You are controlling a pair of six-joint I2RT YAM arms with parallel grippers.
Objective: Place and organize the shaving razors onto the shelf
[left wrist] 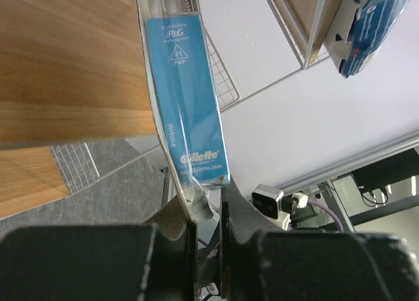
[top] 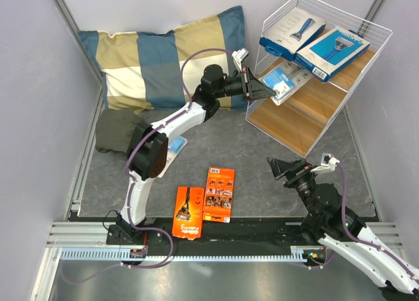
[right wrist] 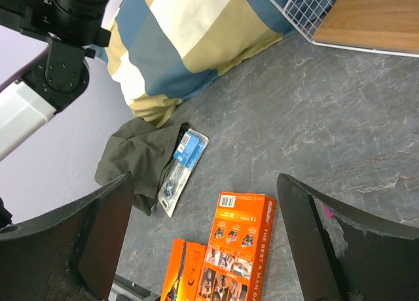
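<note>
Top external view: we see the left gripper (top: pixel 258 85) clenched on the lower edge of a clear blister pack (top: pixel 283 84) and reaching it to the middle board of the shelf (top: pixel 308 121), while two blue boxes (top: pixel 292 29) lie on the top board. We judge that the step in hand is placing this third pack. The next move calls for pushing it deeper over the wood, laying it flat and only then opening the jaws, because a thin pack held at one edge can tip off. In the left wrist view the pack stands beside a wooden board (left wrist: pixel 65 65), but we cannot tell if it touches the board. The right gripper (top: pixel 278 167) hangs wide open and empty above the table, near the shelf foot. Two orange cards (top: pixel 218 194) wait near the arm bases, and a second blister pack (right wrist: pixel 183 167) lies half on a dark cloth (right wrist: pixel 131 160) beside the pillow (top: pixel 163 55); the left arm hides most of it from above. The far ends of the lower boards are cut off in the wrist views.
</note>
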